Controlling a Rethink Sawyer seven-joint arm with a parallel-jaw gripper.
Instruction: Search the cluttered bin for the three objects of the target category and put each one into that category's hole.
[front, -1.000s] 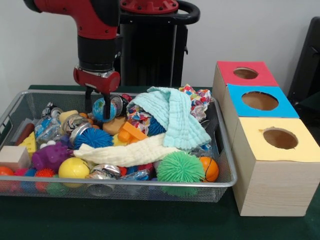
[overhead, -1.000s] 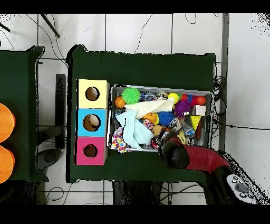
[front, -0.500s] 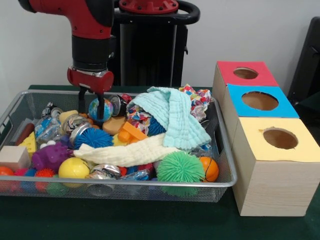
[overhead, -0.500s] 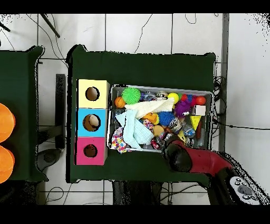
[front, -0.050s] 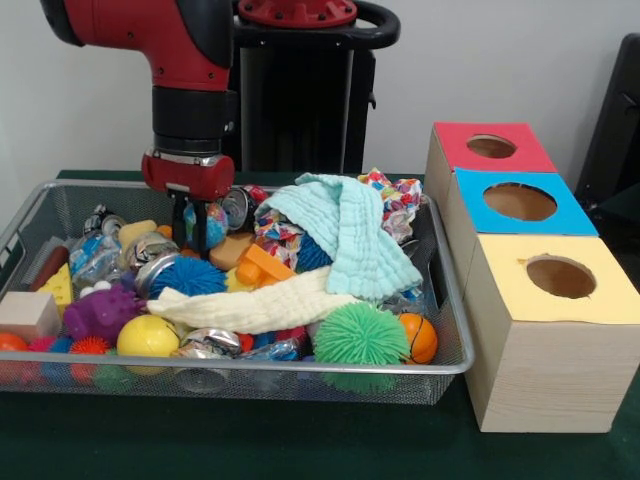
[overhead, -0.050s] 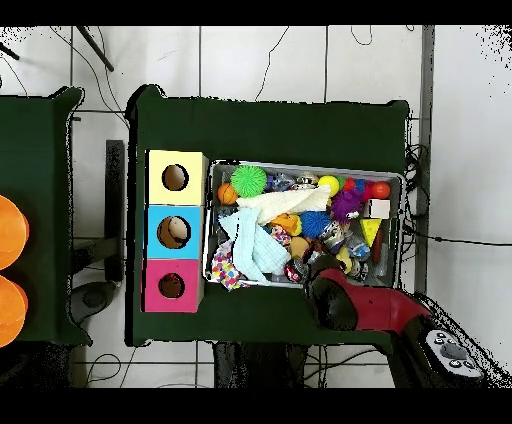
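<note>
**A:** What is seen nearest the front edge of the table?

**B:** A wire mesh bin (front, -0.050s: 455, 330) is set on the green table (front, -0.050s: 250, 440). Along the bin's front wall a green spiky ball (front, -0.050s: 360, 335) is lodged, with a small orange ball (front, -0.050s: 420, 338) touching it toward the boxes. A yellow ball (front, -0.050s: 147, 337) and a purple toy (front, -0.050s: 98, 312) are found toward the other front corner, a wooden block (front, -0.050s: 27, 313) beside them.

**A:** And mid-bin?

**B:** A cream cloth (front, -0.050s: 260, 305) is draped across the middle, a blue spiky ball (front, -0.050s: 186, 276) behind it. A mint cloth (front, -0.050s: 350, 235) is heaped toward the back.

**A:** The gripper?

**B:** The gripper (front, -0.050s: 196, 228) is lowered at the bin's back wall, its fingers clamped on a blue-green globe ball (front, -0.050s: 205, 224), which is still down among the clutter.

**A:** The holes?

**B:** Beside the bin, three boxes are lined up from front to back: yellow box (front, -0.050s: 548, 330), blue box (front, -0.050s: 515, 205), red box (front, -0.050s: 487, 148), each topped with a round hole.
</note>
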